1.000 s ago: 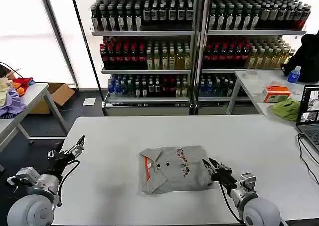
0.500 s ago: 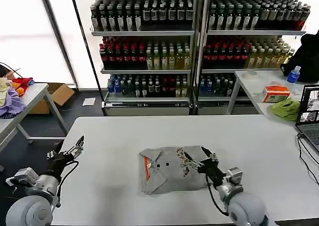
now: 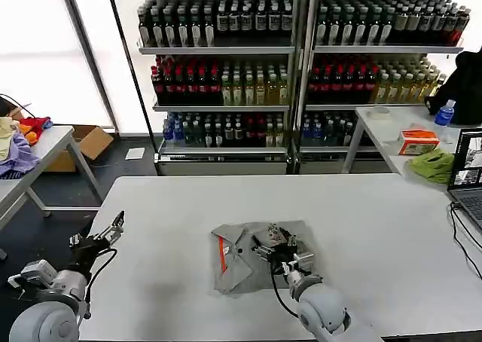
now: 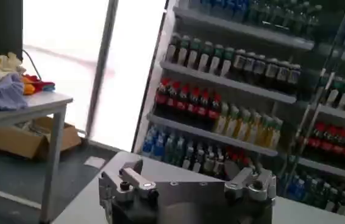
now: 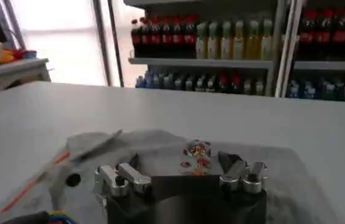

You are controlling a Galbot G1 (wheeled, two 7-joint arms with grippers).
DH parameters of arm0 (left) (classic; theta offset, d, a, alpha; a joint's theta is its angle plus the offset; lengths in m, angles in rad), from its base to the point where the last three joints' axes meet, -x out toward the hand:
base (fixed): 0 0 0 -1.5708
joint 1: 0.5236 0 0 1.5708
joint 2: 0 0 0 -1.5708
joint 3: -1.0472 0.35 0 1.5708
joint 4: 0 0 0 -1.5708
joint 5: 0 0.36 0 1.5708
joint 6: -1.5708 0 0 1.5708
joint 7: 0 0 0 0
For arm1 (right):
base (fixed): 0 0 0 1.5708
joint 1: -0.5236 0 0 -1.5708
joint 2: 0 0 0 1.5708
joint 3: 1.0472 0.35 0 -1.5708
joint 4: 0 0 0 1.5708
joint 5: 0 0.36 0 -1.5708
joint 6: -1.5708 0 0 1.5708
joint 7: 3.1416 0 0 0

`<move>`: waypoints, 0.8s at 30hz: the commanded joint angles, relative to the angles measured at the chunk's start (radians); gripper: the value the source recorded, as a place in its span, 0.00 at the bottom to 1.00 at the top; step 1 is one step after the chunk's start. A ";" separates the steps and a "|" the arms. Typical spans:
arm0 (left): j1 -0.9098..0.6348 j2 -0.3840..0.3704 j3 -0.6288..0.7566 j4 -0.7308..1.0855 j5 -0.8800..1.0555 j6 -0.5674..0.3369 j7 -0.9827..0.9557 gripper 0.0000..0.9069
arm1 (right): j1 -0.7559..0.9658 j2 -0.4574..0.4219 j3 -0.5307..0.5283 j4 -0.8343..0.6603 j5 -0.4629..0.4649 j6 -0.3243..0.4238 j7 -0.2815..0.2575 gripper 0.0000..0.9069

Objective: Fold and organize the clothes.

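One second ago the right gripper (image 3: 273,245) sat off the folded grey cotton shirt (image 3: 239,263); now it's over it, jaws spread, maybe touching. Left gripper (image 3: 105,233) idles, spread, at 9 o'clock.

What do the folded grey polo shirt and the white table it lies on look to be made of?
Grey polo shirt: soft matte knit, likely cotton; it creases and its collar flops. White table: smooth, hard top, probably laminate, with faint sheen.

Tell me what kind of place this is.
Probably a mock shop or test room: bottle-stocked shelves line the back wall, a laptop sits at the side, and a grey shirt lies on a white worktable under the right gripper.
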 commanded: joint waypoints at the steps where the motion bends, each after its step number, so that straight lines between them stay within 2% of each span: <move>1: 0.000 -0.008 0.016 0.006 0.004 -0.002 0.002 1.00 | 0.007 0.019 -0.064 -0.037 -0.107 -0.078 0.110 1.00; 4: -0.002 -0.008 0.019 -0.003 0.005 -0.001 0.001 1.00 | -0.010 0.016 -0.037 0.025 -0.094 0.022 0.065 1.00; 9: 0.009 -0.004 0.012 -0.018 0.005 -0.001 0.003 1.00 | -0.048 -0.001 0.058 0.211 -0.039 0.144 0.043 1.00; 13: 0.031 -0.002 0.011 -0.029 0.018 -0.010 0.012 1.00 | -0.124 -0.054 0.179 0.321 -0.023 0.186 -0.013 1.00; 17: 0.098 0.006 0.028 -0.072 0.064 -0.037 0.035 1.00 | -0.290 -0.107 0.321 0.415 -0.003 0.263 -0.069 1.00; 18: 0.112 0.008 0.032 -0.088 0.070 -0.043 0.038 1.00 | -0.373 -0.108 0.401 0.432 -0.024 0.297 -0.099 1.00; 20: 0.143 0.012 0.038 -0.111 0.072 -0.053 0.044 1.00 | -0.487 -0.101 0.514 0.452 0.021 0.360 -0.150 1.00; 22: 0.161 0.012 0.041 -0.125 0.076 -0.053 0.044 1.00 | -0.578 -0.086 0.600 0.448 0.051 0.429 -0.190 1.00; 24: 0.178 0.014 0.043 -0.139 0.076 -0.054 0.043 1.00 | -0.660 -0.076 0.659 0.441 0.024 0.459 -0.224 1.00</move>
